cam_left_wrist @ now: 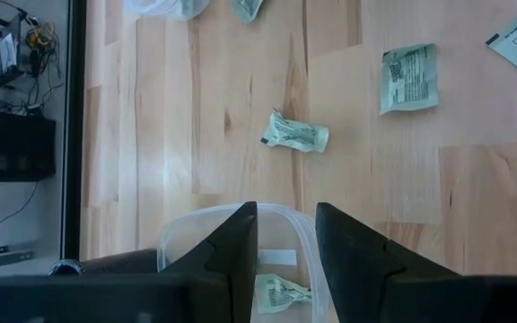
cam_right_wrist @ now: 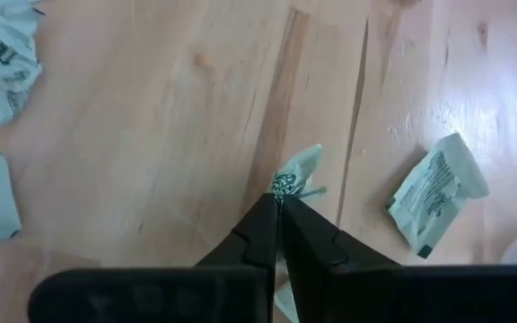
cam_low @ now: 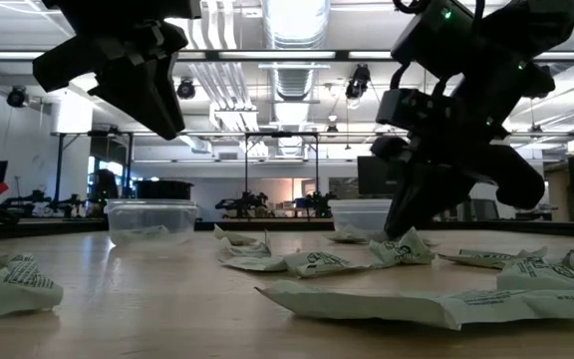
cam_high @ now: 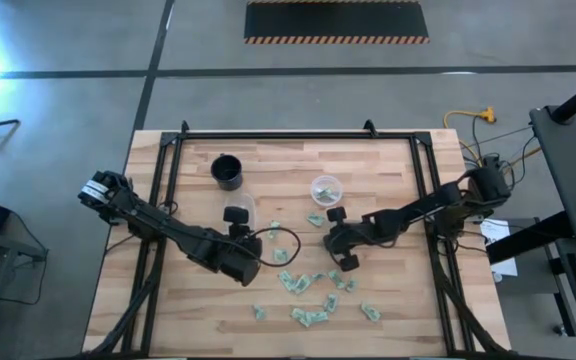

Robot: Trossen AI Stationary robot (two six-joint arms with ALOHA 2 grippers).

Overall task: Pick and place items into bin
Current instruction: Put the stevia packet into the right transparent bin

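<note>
While the wooden table [cam_high: 388, 310] fills the middle of the high view, the left gripper [cam_left_wrist: 285, 235] hangs at center-left, its fingers part open and empty, well above the table. The right gripper [cam_right_wrist: 279, 205], right of center, is clenched on one wrapper [cam_right_wrist: 296, 172]. The other items [cam_high: 313, 296] lie scattered at lower center.
</note>
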